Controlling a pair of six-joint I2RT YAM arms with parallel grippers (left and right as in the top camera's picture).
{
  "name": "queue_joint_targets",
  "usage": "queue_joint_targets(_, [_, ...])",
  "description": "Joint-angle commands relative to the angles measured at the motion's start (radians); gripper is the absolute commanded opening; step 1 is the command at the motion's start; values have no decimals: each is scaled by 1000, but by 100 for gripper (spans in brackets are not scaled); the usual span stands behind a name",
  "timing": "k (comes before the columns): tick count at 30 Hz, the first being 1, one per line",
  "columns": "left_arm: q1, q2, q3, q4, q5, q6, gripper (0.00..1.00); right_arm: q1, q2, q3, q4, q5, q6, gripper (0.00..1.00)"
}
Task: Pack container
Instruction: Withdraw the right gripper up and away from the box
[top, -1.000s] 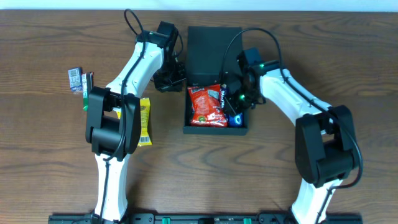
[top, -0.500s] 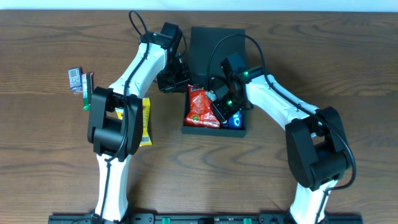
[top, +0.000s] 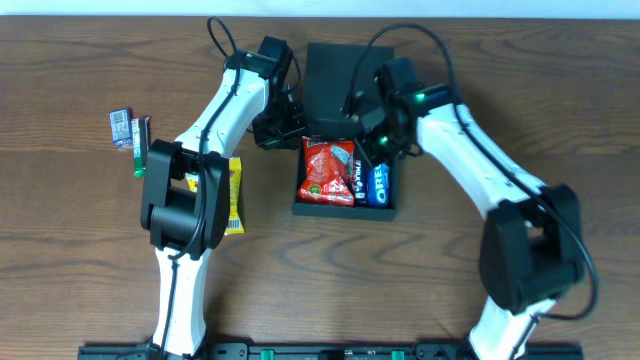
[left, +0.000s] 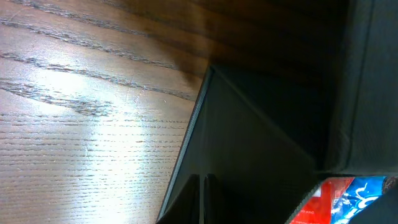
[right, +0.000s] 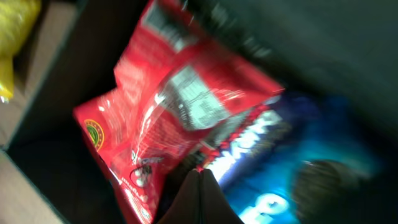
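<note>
The container (top: 345, 209) is a dark shallow box in the middle of the table, and its flap lid (top: 335, 75) lies open at the back. Inside lie a red snack packet (top: 328, 170) and a blue cookie packet (top: 380, 183). My left gripper (top: 293, 126) is shut and rests against the box's left wall near the hinge; the left wrist view shows its fingers (left: 203, 199) together on the dark wall (left: 249, 143). My right gripper (top: 368, 145) is shut and holds nothing. It hovers over the seam between the red packet (right: 168, 118) and the blue packet (right: 280, 162).
A yellow packet (top: 232, 195) lies on the table beside the left arm. Small packets (top: 120, 128) and a thin green-and-red one (top: 140, 142) sit at the far left. The wooden table edge runs along the back behind the lid.
My right gripper has drawn back from the middle of the box toward the hinge, and more of the blue packet shows. The box shifted slightly. The left gripper stayed at the left wall.
</note>
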Motion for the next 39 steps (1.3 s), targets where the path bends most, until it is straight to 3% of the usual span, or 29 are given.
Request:
queue_joint_targets(1, [-11, 7, -5, -7, 22, -11, 6, -63, -60, 24, 3, 112, 82, 1])
queue_joint_targets(10, [-11, 7, -5, -5, 22, -11, 6, -246, -25, -26, 31, 92, 186, 1])
queue_joint_targets(20, [-11, 7, -5, -16, 23, -12, 6, -229, 135, -31, 117, -26, 198, 1])
queue_joint_targets(39, [-39, 7, -5, -54, 23, -27, 6, -211, 139, -31, 229, -148, 186, 1])
